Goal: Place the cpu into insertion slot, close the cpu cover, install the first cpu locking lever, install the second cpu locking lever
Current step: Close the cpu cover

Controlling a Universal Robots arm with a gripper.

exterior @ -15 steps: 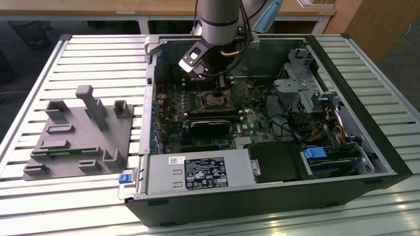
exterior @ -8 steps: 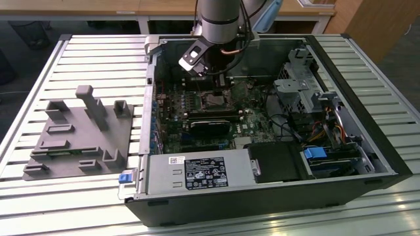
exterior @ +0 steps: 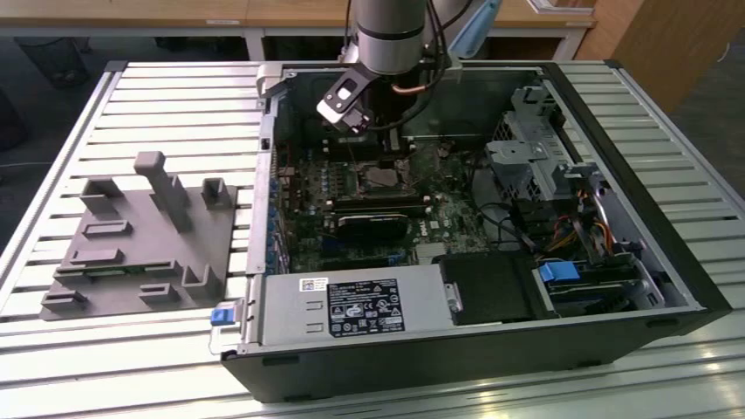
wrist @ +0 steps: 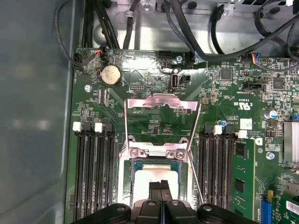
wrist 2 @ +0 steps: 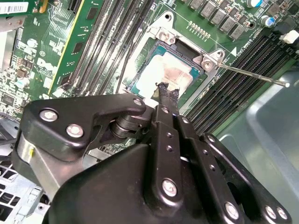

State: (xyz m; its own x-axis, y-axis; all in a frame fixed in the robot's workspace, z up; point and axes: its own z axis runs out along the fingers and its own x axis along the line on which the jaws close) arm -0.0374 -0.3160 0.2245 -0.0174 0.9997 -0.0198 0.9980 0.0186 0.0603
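Matte black jointed claw [wrist 2: 163, 91], screw-studded links, fingers clenched tight with nothing between them, tips down over one edge of the cpu [wrist 2: 174, 73]; contact not clear. Flat square cpu, silvery top smeared whitish, lying seated in the slot [wrist 2: 136, 86], a dark square socket with a thin metal rim. Thin bare wire lever [wrist 2: 252, 74] sticking out free beside the slot. Silvery cover [wrist: 161, 100], a frame plate with a square window, swung up open beyond the slot. Long black memory slots [wrist: 93, 172] on both sides, on a green board [wrist: 140, 70]. Black metal case [exterior: 466, 358] on a slatted table [exterior: 152, 96].
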